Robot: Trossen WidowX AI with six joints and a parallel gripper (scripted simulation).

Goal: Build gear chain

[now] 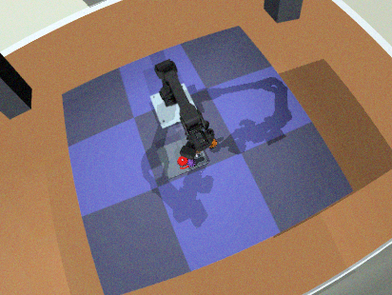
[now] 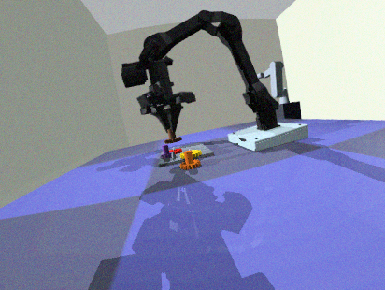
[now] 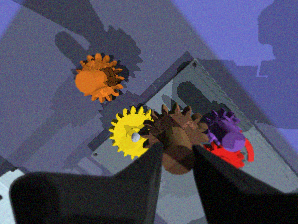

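Observation:
My gripper is shut on the brown gear by its hub and holds it above the grey board. In the wrist view the brown gear overlaps the gap between the yellow gear and the purple gear. The purple gear stands on the board beside the red gear; whether their teeth mesh is unclear. A short peg shows between purple and yellow. The brown gear hides the board below it in the wrist view.
A loose orange gear stands on the table just off the board, near the yellow gear. The red arrow curves beside the red gear. The arm's white base plate stands behind the board.

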